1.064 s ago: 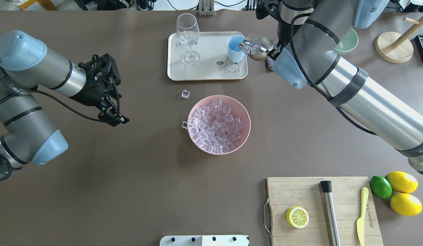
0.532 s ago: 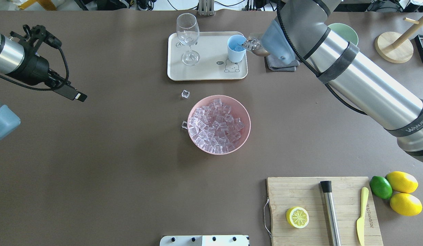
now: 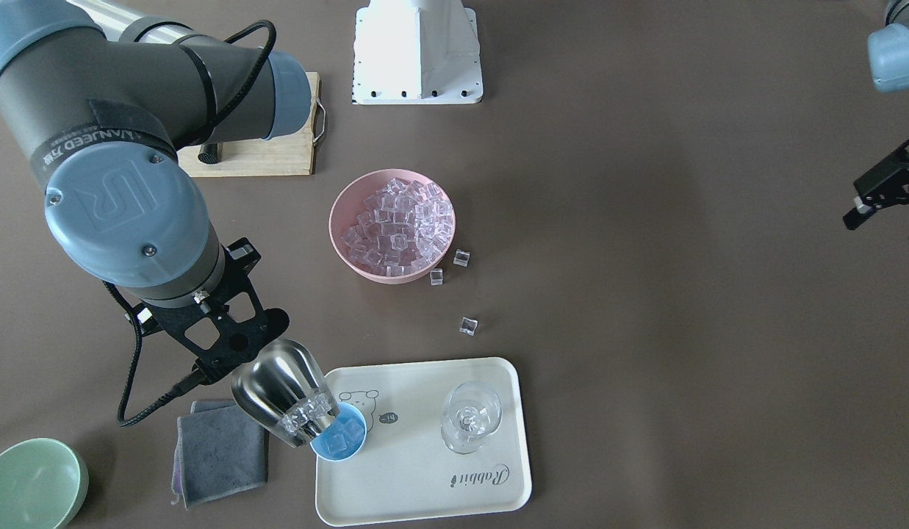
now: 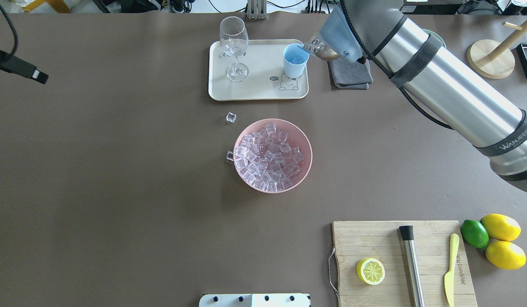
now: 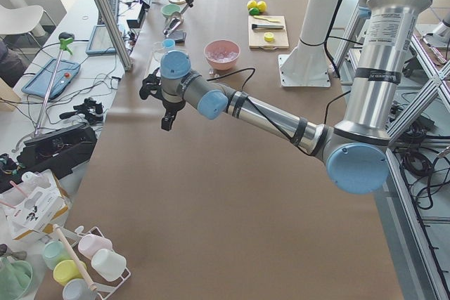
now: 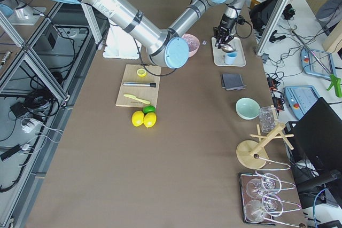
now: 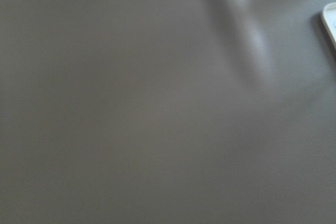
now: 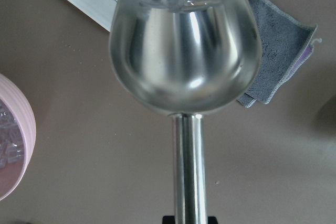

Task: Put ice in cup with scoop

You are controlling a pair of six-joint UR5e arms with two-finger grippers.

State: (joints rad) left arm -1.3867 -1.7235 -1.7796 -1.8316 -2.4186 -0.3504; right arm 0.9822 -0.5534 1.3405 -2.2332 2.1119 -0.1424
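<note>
Exterior front-facing view, scoop [image 3: 276, 388] tilted over cup [image 3: 345, 445], ice [image 3: 307, 416] at its mouth

The right arm [image 3: 94, 81] is grey tubing, dull from the front and shiny silver from overhead. Pale-blue round joint caps [image 3: 123, 209] carry an embossed UR logo and small screws. A dark strap [image 4: 512, 147] is printed WANJEED in white. A black cable [image 3: 237, 37] loops along the arm. The right pincer [image 3: 230, 353] is black with cut-out plates. The left arm [image 5: 260, 114] has the same silver tubing, blue caps and black bands. The left pincer [image 3: 886, 226] is black with a small white piece behind a black fingertip pad. The pedestal [image 3: 417, 51] is white.
</note>
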